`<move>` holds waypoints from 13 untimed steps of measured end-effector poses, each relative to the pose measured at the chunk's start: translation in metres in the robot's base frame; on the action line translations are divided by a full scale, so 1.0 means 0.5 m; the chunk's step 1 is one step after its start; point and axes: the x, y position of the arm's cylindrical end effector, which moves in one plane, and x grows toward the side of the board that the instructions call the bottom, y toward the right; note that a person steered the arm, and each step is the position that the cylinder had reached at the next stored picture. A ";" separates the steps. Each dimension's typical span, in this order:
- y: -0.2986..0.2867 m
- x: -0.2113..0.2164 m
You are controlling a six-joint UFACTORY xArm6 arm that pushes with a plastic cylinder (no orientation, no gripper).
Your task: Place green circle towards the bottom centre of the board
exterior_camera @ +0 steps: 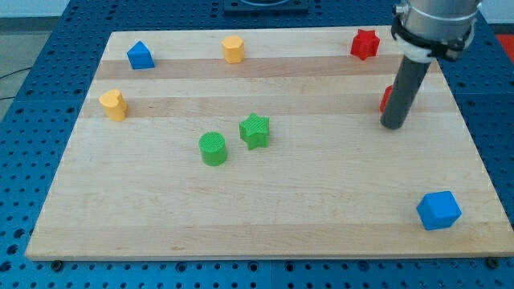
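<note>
The green circle (214, 149) sits a little left of the board's middle. A green star (254, 130) lies just to its upper right, a small gap between them. My tip (393, 125) is far to the right of both, near the board's right side. The rod stands in front of a red block (386, 98), hiding most of it, so its shape cannot be made out.
A blue triangular block (140, 55) and a yellow hexagon (233, 49) lie along the top. A red star (365, 43) is at the top right. A yellow block (113, 104) is at the left. A blue cube (438, 210) is at the bottom right. The wooden board (265, 217) rests on a blue perforated table.
</note>
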 end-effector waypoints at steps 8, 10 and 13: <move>0.053 -0.154; 0.012 -0.026; -0.143 -0.025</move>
